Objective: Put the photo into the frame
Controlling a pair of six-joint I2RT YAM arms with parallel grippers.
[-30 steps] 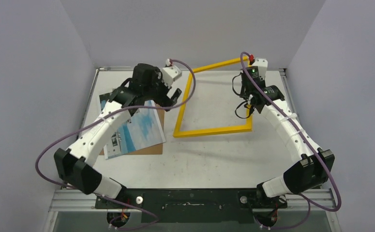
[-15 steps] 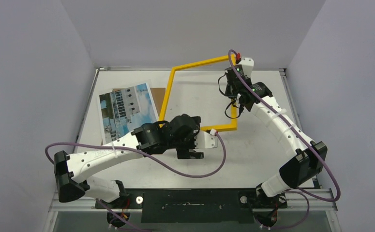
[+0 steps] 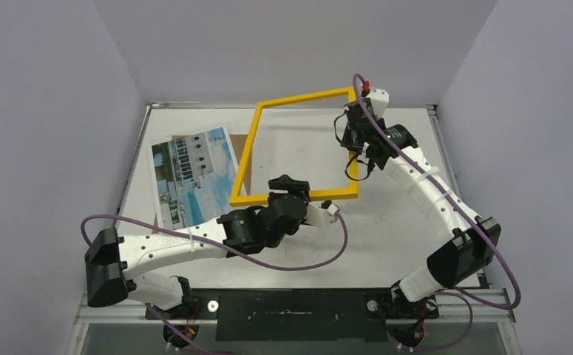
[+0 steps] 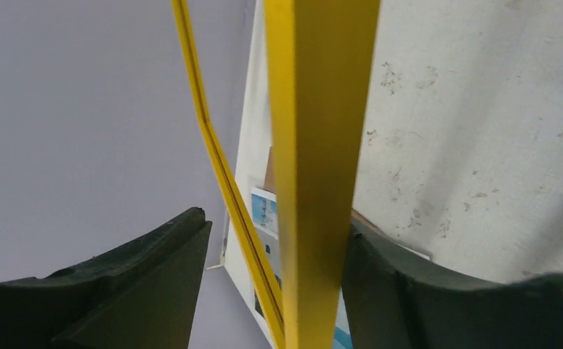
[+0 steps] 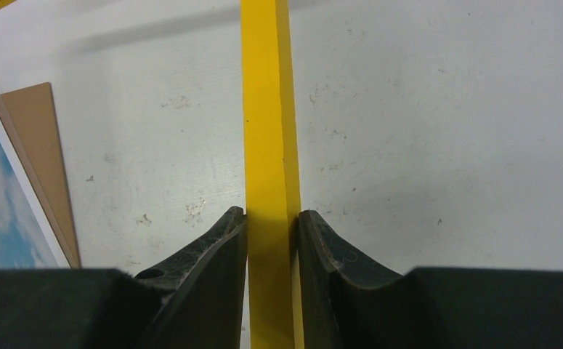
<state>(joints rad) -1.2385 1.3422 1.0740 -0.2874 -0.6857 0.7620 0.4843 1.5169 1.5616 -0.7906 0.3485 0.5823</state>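
Observation:
The yellow frame [image 3: 298,100] hangs tilted above the table. My right gripper [image 3: 355,154] is shut on its right bar [image 5: 267,109], both pads pressed against it [image 5: 271,214]. My left gripper [image 3: 290,186] straddles the near bar [image 4: 314,145]. It is open: the right finger [image 4: 394,283] touches the bar, while the left finger [image 4: 155,269] stands apart from it. The photo [image 3: 194,174] lies picture side up at the table's left, held by neither gripper.
A brown backing panel [image 5: 35,145] lies under the photo's right edge, beneath the frame's left bar. Grey walls enclose the table on three sides. The left arm's purple cable [image 3: 327,248] loops over the near table.
My left arm swung from the photo to the frame's near bar, and its jaws narrowed around it. The right gripper carried the frame leftward, toward the photo.

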